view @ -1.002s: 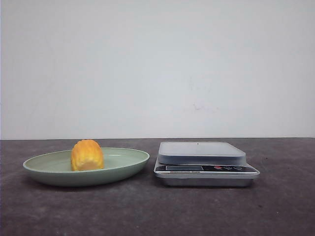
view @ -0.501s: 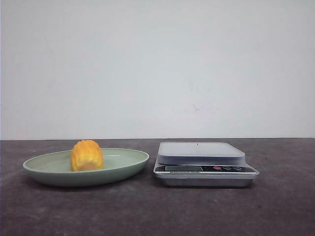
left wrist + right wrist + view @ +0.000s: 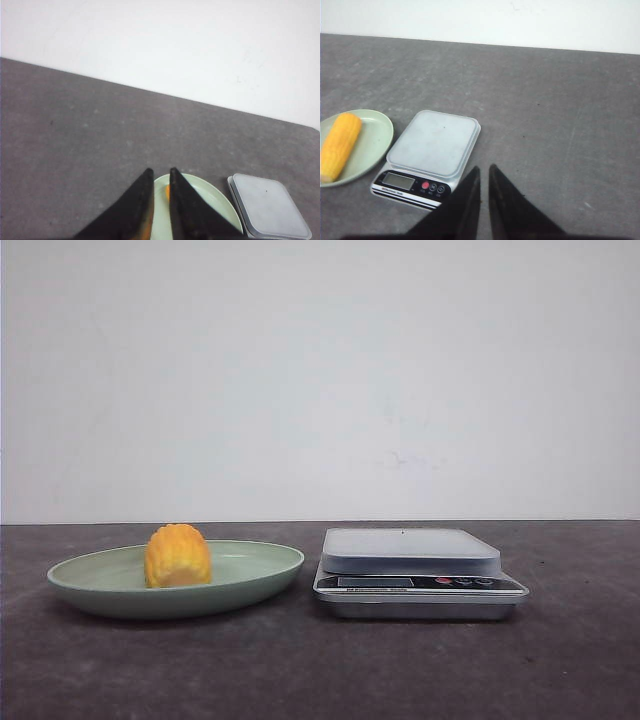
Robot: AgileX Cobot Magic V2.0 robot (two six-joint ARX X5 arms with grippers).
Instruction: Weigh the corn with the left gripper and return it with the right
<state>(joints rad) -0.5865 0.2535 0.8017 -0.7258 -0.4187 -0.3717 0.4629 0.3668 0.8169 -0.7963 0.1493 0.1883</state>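
corn (image 3: 177,556) lies on its side in the pale green oval plate (image 3: 90,584), left of centre on the dark grey desk (image 3: 320,670), one rounded end facing the front camera. just to the right of the plate, close by but apart from it, sits a digital kitchen scale (image 3: 420,586) with a pale flat platform, a small display and a row of buttons along its front edge; the platform is bare.

neither arm shows in the front view. from the left wrist, the left gripper (image 3: 158,176) hangs above the plate with its dark fingers nearly together, only a thin gap between the tips and nothing held; a sliver of orange corn shows between them. from the right wrist, the right gripper (image 3: 484,171) hovers over bare desk to the right of the scale, its fingers likewise almost closed and holding nothing.

behind the desk stands a plain white wall (image 3: 320,380).
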